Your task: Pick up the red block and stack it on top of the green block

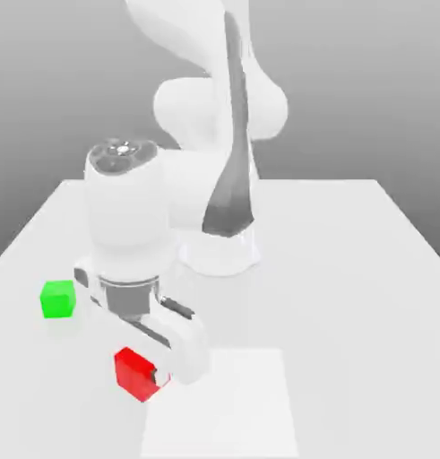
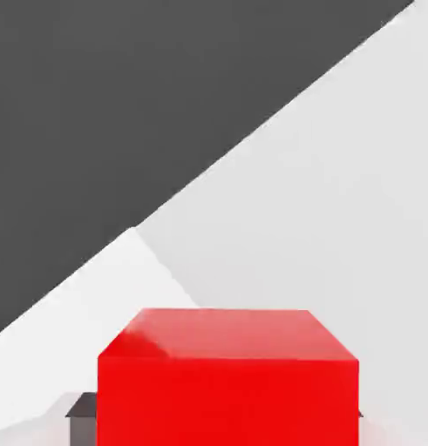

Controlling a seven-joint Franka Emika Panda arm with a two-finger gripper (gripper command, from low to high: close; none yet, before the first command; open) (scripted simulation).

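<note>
1. Well, the red block (image 1: 136,375) sits in the lower left of the exterior view, and the gripper (image 1: 144,370) has it pinched between its two fingers.
2. From where I stand, I can't tell whether the block is touching the tabletop (image 1: 358,296).
3. Over near the left edge of the exterior view, a little below mid-height, the green block (image 1: 58,299) rests on the table, apart from the red one, with nothing stacked on it.
4. A pale rectangle (image 1: 225,408) lies at the bottom centre of the exterior view, just beside the red block.
5. The white arm (image 1: 201,188) reaches down from the upper middle, its hand tilted over the red block.
</note>
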